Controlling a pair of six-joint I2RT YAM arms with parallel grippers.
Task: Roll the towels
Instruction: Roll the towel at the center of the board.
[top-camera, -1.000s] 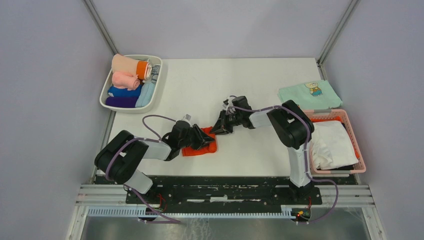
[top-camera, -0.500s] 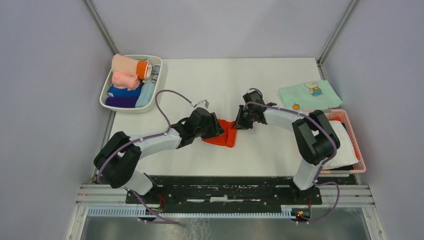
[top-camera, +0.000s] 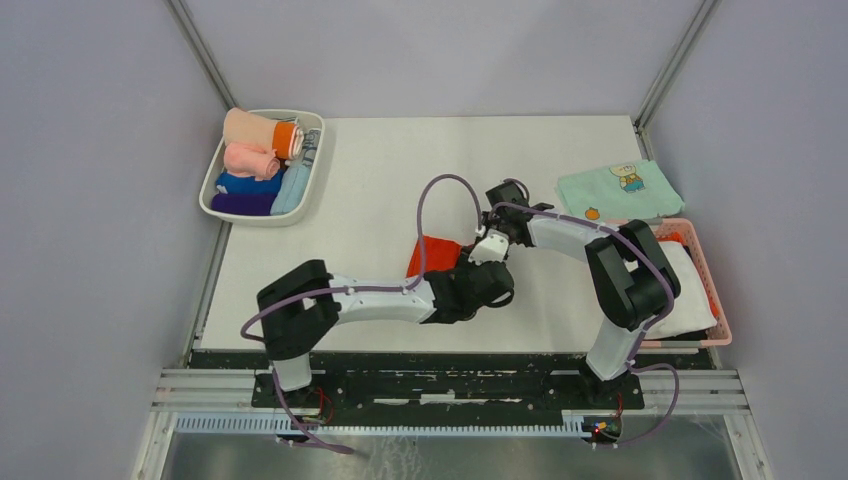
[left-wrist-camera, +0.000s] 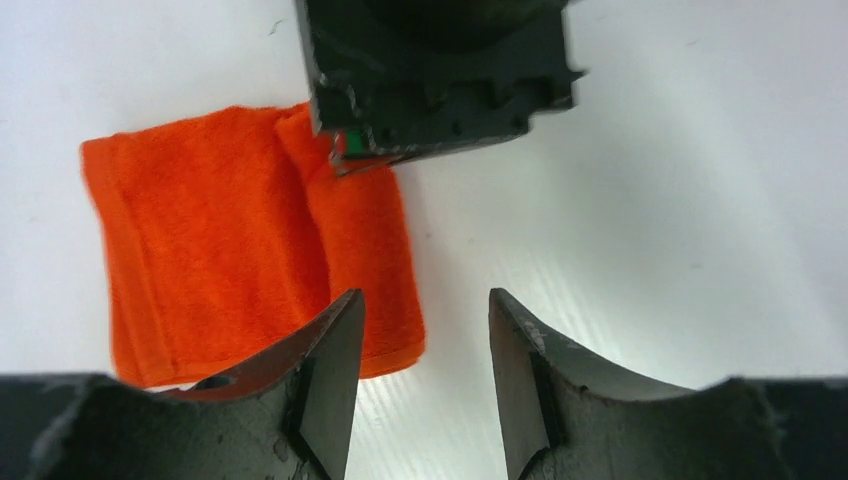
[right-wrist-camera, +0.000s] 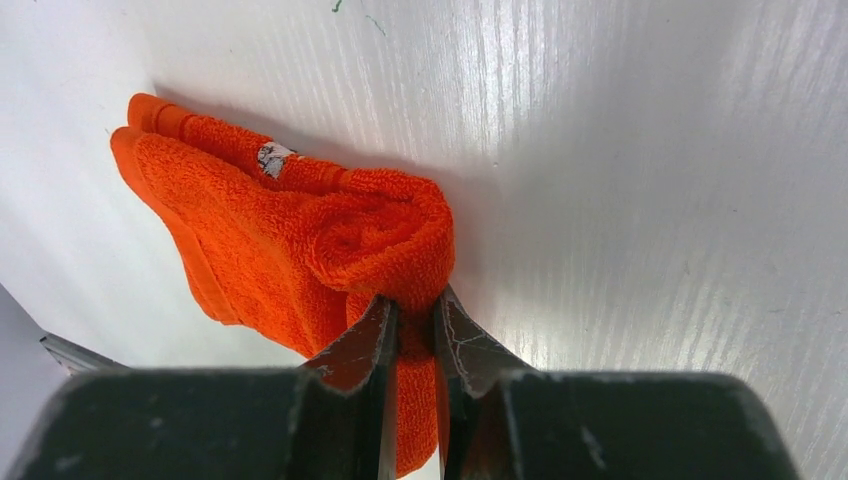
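Note:
One red-orange towel (top-camera: 430, 256) lies partly rolled on the white table near the middle. My right gripper (right-wrist-camera: 412, 310) is shut on its rolled right end (right-wrist-camera: 385, 235), and the looser layers trail off to the left in the right wrist view. In the top view the right gripper (top-camera: 482, 243) sits at the towel's right edge. My left gripper (left-wrist-camera: 425, 305) stands open over bare table with nothing between its fingers. The towel (left-wrist-camera: 240, 250) lies just to its left. From above, the left gripper (top-camera: 488, 282) is on the near side of the towel's right end.
A white bin (top-camera: 212, 190) at the back left holds several rolled cloths. A mint-green cloth with a bear print (top-camera: 618, 188) lies at the back right. A pink basket (top-camera: 708, 275) at the right edge holds a white cloth (top-camera: 700, 313).
My left gripper has opened, let go of the towel and swung right along the near side. The right gripper pulled the towel right and further back, then held still.

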